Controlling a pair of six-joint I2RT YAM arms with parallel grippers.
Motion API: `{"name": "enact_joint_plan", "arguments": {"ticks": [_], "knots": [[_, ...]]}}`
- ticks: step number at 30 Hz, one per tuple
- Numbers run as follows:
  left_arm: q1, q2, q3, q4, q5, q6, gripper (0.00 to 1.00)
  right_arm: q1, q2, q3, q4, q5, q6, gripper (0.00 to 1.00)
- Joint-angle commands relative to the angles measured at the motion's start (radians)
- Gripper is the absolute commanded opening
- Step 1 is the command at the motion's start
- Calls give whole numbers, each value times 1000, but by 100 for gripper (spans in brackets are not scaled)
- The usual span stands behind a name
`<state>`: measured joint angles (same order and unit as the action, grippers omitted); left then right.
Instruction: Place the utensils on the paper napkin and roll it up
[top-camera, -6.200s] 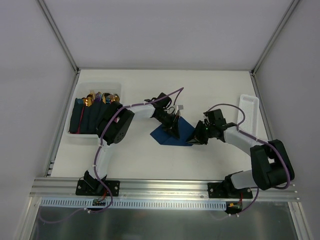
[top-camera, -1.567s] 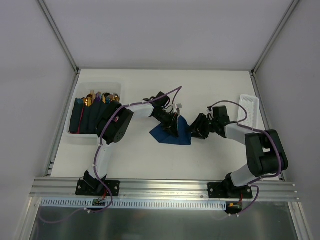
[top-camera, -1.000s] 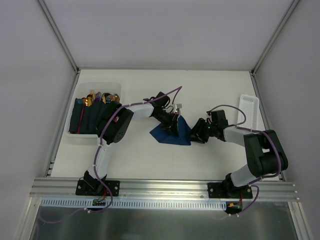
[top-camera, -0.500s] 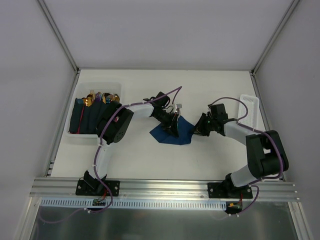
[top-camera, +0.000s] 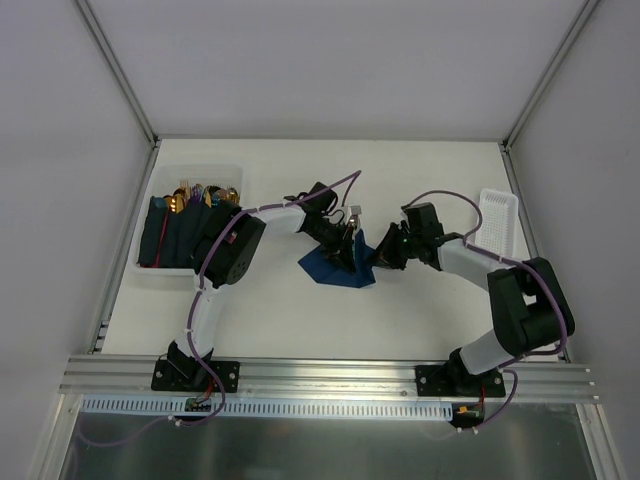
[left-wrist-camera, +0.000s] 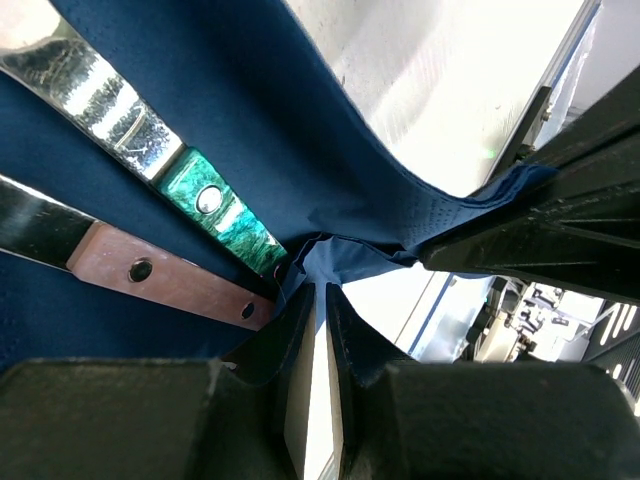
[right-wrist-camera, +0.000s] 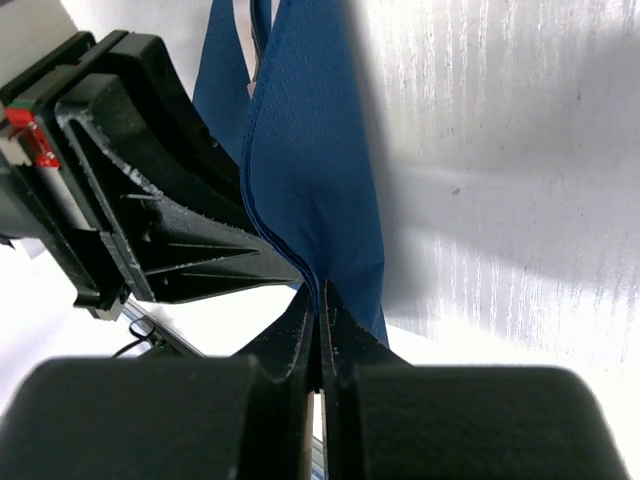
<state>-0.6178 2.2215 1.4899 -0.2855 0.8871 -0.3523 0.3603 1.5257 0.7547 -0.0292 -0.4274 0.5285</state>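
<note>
The dark navy paper napkin (top-camera: 330, 266) lies mid-table with its right side lifted into a fold. Two shiny utensils (left-wrist-camera: 110, 100) rest on it, slim handles side by side; a silver end (top-camera: 353, 213) pokes out at the far edge. My left gripper (top-camera: 347, 248) sits over the napkin's middle, jaws almost together on a pinch of paper (left-wrist-camera: 318, 288). My right gripper (top-camera: 378, 255) is shut on the napkin's raised right edge (right-wrist-camera: 320, 292), right beside the left one. The napkin sheet (right-wrist-camera: 310, 150) hangs down from its tips.
A clear bin (top-camera: 160, 272) at the left holds several dark blue rolls with gold cutlery heads (top-camera: 195, 193). A white slotted tray (top-camera: 497, 215) stands at the right edge. Metal frame posts border the table.
My right gripper moved leftward toward the left gripper and shut on the napkin's right edge. The left gripper stayed put.
</note>
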Motion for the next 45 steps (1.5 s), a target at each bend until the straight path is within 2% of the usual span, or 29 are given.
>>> {"name": "enact_joint_plan", "arguments": {"ticks": [1, 5, 14, 25, 33, 45], "knots": [[12, 0, -6, 0, -37, 12, 11, 3, 17, 37, 22, -14, 44, 0], [13, -2, -6, 3, -37, 10, 10, 3, 36, 44, 23, -27, 94, 0], [20, -28, -22, 0, -39, 15, 11, 9, 91, 37, 138, -45, 212, 0], [49, -120, -59, 0, 3, 27, 16, 14, 105, 38, 126, -30, 194, 0], [64, -200, -160, 0, 21, 56, 19, 12, 103, 58, 98, -25, 177, 0], [82, -137, -143, 0, 0, 58, 18, 40, 86, 100, 78, -31, 182, 0]]}}
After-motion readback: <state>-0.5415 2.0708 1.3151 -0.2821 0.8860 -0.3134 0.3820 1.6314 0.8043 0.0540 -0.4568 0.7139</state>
